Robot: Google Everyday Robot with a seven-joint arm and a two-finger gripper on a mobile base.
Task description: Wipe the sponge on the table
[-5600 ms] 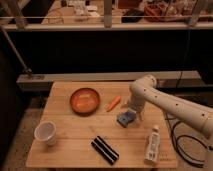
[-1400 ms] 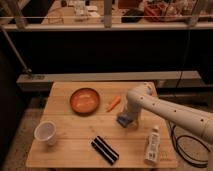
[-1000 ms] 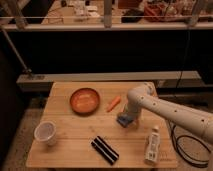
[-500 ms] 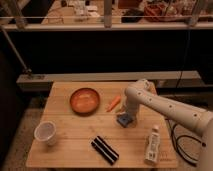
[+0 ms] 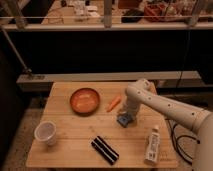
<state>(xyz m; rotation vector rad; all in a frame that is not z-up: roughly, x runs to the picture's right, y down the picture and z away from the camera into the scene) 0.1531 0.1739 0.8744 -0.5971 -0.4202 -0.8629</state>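
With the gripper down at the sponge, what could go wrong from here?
The carrot lies close to the sponge, just beyond it; a wiping stroke that way could shove it toward the bowl. The gripper sits at the sponge, but its hold is not visible, so the sponge may slip on the table. A stroke toward the near edge could hit the white bottle.

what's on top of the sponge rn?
The gripper sits right over the sponge, at its far edge. The arm covers where they meet, so contact can't be confirmed. Nothing else is on it.
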